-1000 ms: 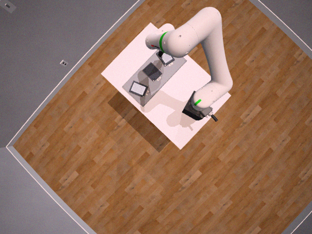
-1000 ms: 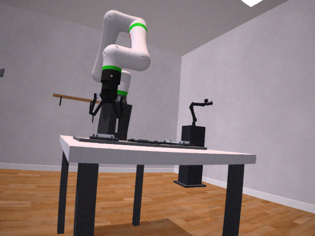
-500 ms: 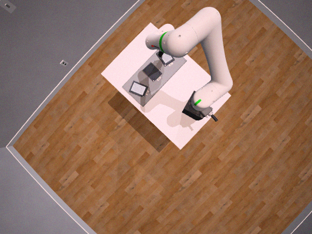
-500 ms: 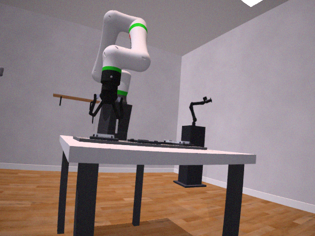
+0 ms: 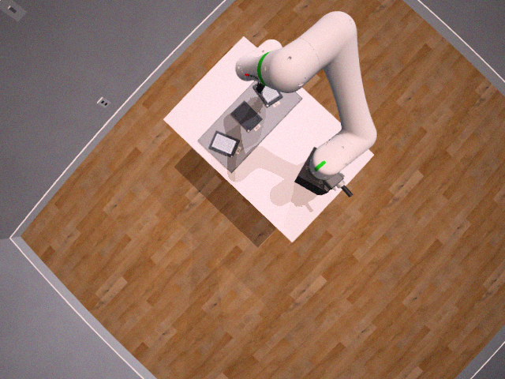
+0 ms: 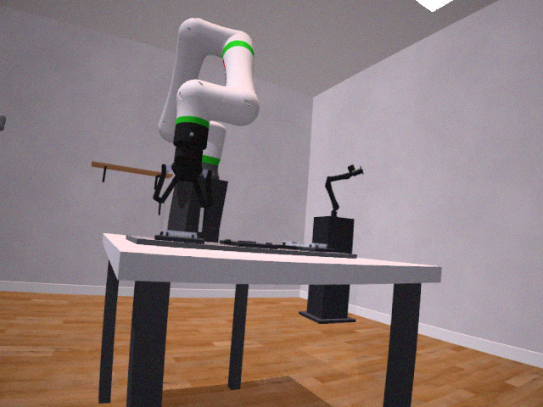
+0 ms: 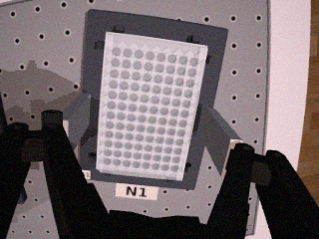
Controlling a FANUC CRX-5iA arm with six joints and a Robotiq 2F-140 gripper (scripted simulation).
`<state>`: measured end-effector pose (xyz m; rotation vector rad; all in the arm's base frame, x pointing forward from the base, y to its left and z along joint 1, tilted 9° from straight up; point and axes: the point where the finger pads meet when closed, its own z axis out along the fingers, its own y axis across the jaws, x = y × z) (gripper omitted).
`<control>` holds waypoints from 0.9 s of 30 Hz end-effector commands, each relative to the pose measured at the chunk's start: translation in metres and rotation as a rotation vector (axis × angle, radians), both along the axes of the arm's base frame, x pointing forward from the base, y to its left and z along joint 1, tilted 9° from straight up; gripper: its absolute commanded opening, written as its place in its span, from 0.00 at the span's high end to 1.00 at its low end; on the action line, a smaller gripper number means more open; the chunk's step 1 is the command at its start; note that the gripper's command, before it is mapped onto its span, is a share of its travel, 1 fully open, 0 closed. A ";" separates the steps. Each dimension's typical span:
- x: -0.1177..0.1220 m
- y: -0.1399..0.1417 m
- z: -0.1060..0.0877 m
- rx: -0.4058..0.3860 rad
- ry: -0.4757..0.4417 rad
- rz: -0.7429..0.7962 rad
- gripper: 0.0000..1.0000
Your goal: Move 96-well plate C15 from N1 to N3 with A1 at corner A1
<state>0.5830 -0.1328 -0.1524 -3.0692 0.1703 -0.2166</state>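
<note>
White 96-well plate C15 (image 7: pixel 151 107) seated in nest N1 (image 7: pixel 94 34), black fingers spread above, nothing held.

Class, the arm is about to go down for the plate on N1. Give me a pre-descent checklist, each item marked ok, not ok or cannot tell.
1. Gripper open and holding nothing: ok.
2. Plate C15 seated in nest N1, above the N1 label: ok.
3. Fingers standing outside the plate's two long sides: ok.
4. Gripper above the plate, not touching it, in the exterior view: ok.
5. Landing nest N3 free of any plate: ok.
6. Plate's ID label, to confirm where A1 lies: cannot tell.
</note>
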 end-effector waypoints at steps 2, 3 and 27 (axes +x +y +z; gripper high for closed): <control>0.000 0.000 -0.002 0.000 0.000 0.000 0.34; 0.000 0.000 -0.002 0.000 0.000 0.000 0.34; 0.002 0.000 -0.010 0.000 0.000 0.000 0.34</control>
